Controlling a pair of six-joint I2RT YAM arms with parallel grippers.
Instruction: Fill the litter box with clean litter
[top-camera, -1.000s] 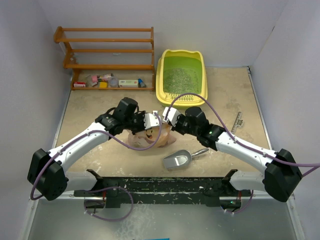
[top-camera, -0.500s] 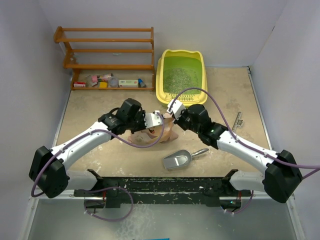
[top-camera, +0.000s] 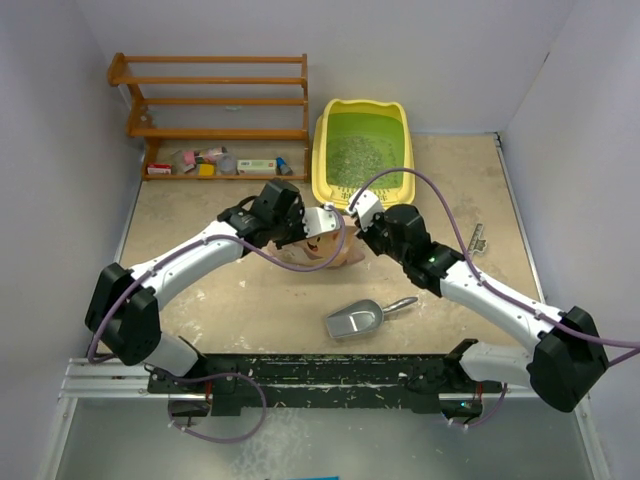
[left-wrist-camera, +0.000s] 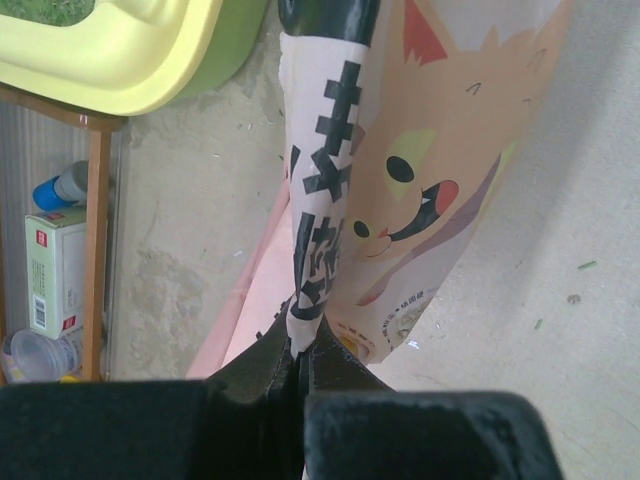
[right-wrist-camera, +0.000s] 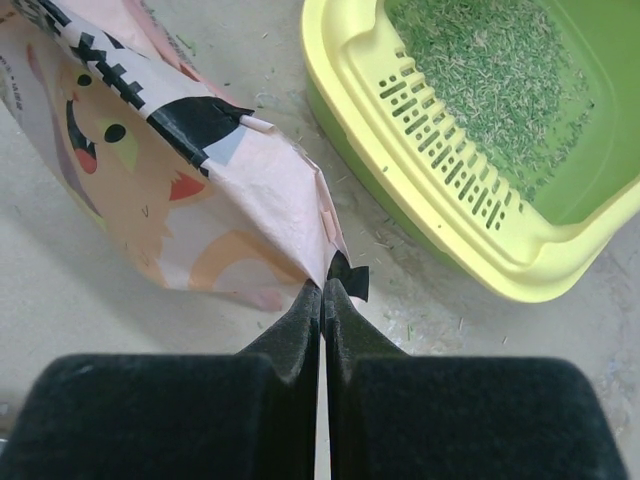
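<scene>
Jaws on both arms stand pressed together with only thin film between them. The left gripper (left-wrist-camera: 300, 352) pinches a folded edge of the pink bag (left-wrist-camera: 430, 180), the strip with black lettering running up from its fingertips. The right gripper (right-wrist-camera: 323, 292) clamps a corner of the same bag, beside a black printed patch. The bag, printed with a cartoon cat face, is held spread between the two tools. Its lower part droops toward the table, and whether it rests there is unclear.

Just beyond the grippers stands the litter box (top-camera: 320, 165), at the far side of the table and right of centre, with its slotted front lip facing the arms. The clean litter (right-wrist-camera: 490, 70) lies as a thin loose layer on the green floor, leaving bare green at the edges. A few stray granules dot the table by the box.

A grey metal scoop (top-camera: 355, 320) lies nearer the arm bases, apart from the bag, with its handle pointing right. A wooden shelf rack (top-camera: 215, 100) stands at the far left beside the box, with small packets and containers on its bottom shelf. The table (top-camera: 190, 285) is a mottled, worn beige surface, closed in by plain pale walls (top-camera: 450, 60) on three sides.
</scene>
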